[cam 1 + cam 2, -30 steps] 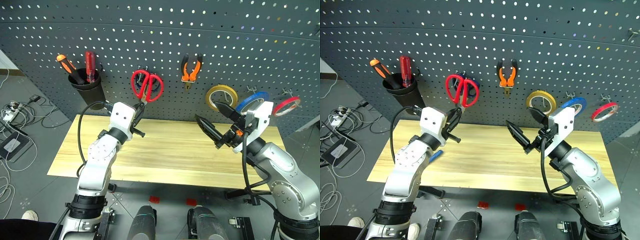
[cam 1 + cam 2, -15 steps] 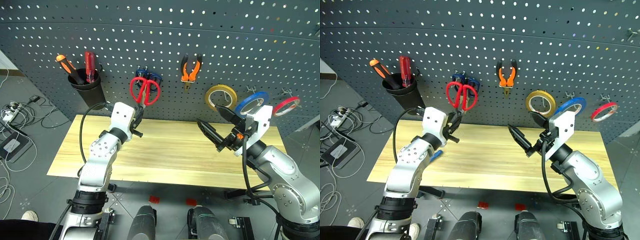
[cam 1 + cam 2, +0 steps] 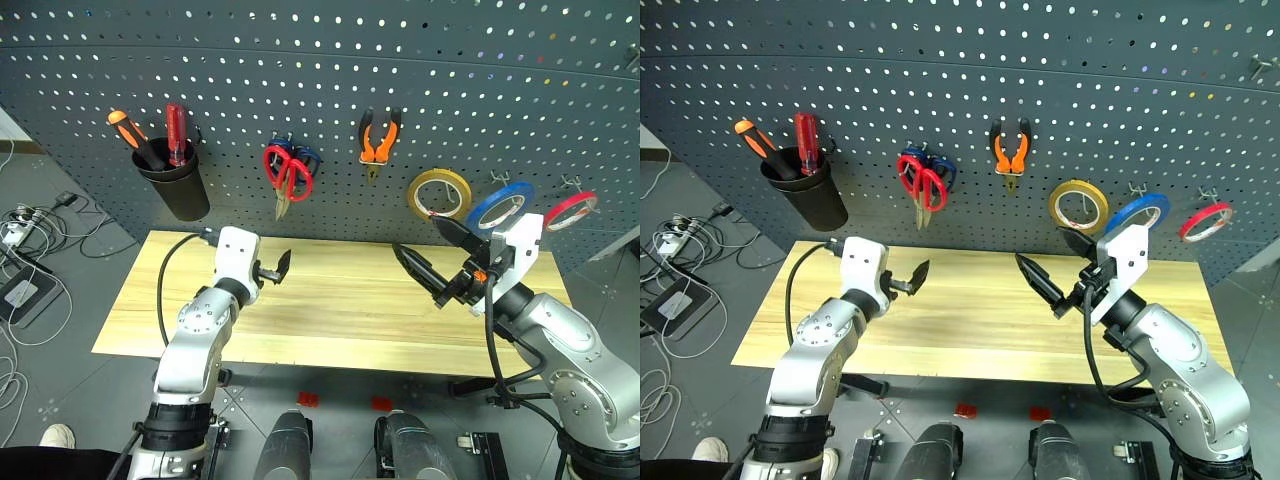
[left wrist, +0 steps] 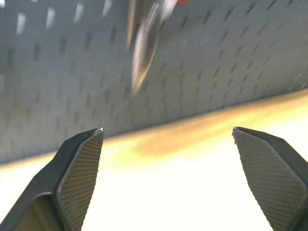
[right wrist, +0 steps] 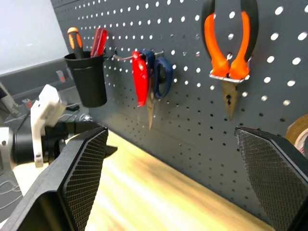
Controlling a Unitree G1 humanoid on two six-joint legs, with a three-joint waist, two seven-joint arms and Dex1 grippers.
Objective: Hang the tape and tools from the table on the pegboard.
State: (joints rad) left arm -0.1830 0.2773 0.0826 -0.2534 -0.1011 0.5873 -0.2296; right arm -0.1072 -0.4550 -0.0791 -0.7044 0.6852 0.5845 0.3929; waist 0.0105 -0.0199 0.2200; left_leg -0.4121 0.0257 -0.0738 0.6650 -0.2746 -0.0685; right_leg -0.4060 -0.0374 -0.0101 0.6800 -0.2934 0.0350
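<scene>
Pegboard [image 3: 320, 90]: your dark grey panel stands upright behind the table [image 3: 330, 320], which carries no tools that you can see.

Red scissors [image 3: 284, 172]: on a hook, blades down, in front of a blue-handled pair [image 3: 306, 160].

Pliers [image 3: 380, 140]: orange and black grips, on a hook right of the scissors, nose down.

Yellow tape [image 3: 441, 193]: on a hook further right; beside it you have a blue roll [image 3: 503, 204] and a red roll [image 3: 571, 211].

Black cup [image 3: 177, 182]: on the board's left part, holding an orange screwdriver [image 3: 130, 134] and a red screwdriver [image 3: 178, 128].

Left gripper [image 3: 277, 268]: over the table below the scissors, jaws spread wide, gripping nothing.

Right gripper [image 3: 440, 252]: above the table's right part, below the yellow tape, jaws wide apart, nothing between them.
</scene>
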